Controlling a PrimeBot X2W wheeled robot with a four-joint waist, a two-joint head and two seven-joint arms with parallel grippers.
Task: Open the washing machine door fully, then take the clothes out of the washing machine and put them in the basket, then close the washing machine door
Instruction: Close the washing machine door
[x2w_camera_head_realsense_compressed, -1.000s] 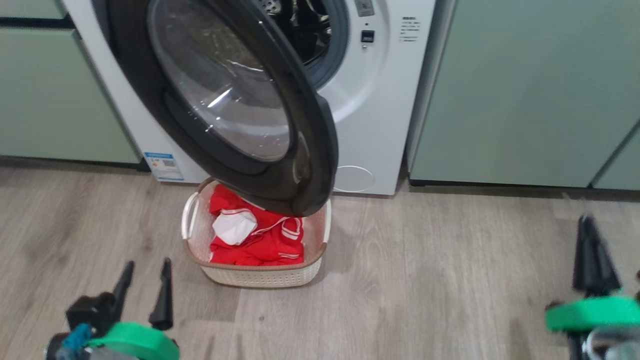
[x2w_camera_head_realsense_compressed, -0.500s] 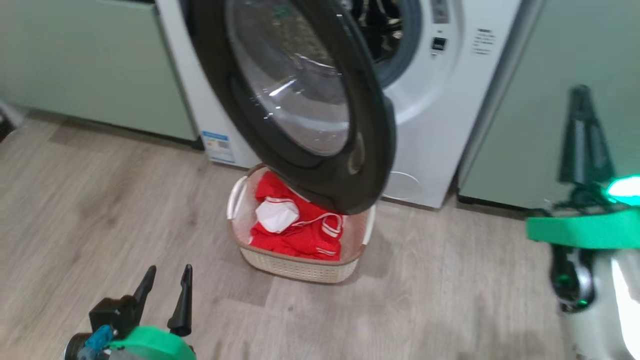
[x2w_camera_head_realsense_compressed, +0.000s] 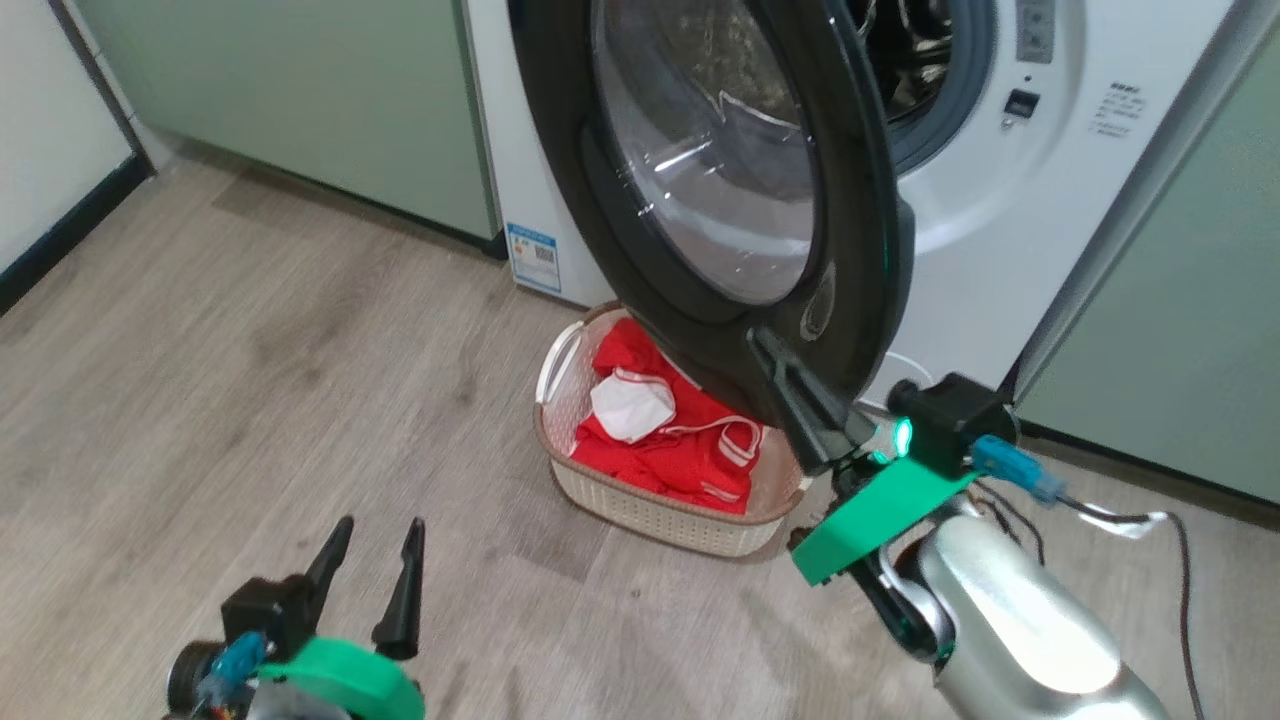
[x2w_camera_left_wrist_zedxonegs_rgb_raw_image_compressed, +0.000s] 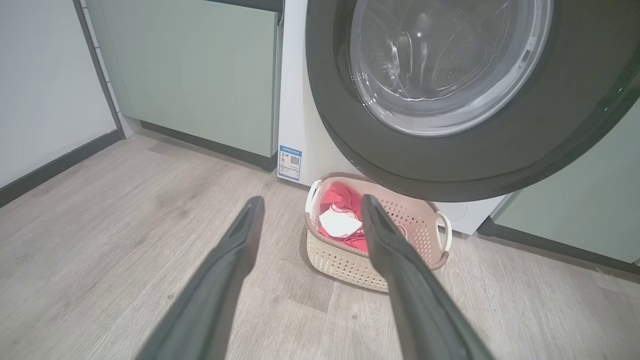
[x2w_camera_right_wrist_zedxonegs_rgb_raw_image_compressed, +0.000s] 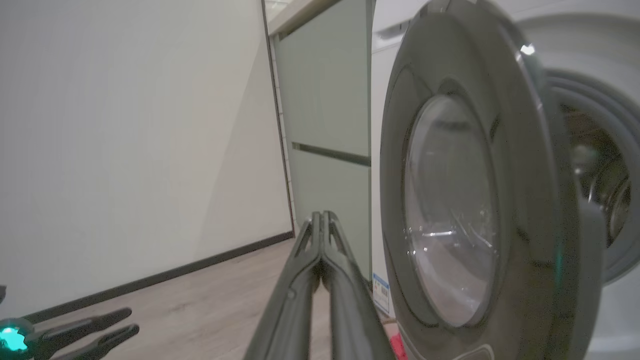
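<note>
In the head view we see the large round washing machine door (x2w_camera_head_realsense_compressed: 870, 250), glossy black rim around a clear bulging window, standing open at upper centre. Its top is cut off, and it hides the far rim of the small cream perforated basket (x2w_camera_head_realsense_compressed: 660, 515) on the floor below. The bright red clothes (x2w_camera_head_realsense_compressed: 690, 445) with white striped trim lie inside that basket. Our left end effector (x2w_camera_head_realsense_compressed: 379, 535), lower left, is spread wide and empty. Our right end effector (x2w_camera_right_wrist_zedxonegs_rgb_raw_image_compressed: 320, 217) has its fingers pressed together. In the head view they overlap the door's dark lower rim, and we cannot tell whether they touch it. Inside the big white washing machine (x2w_camera_head_realsense_compressed: 1000, 240) the drum is too dim to read.
</note>
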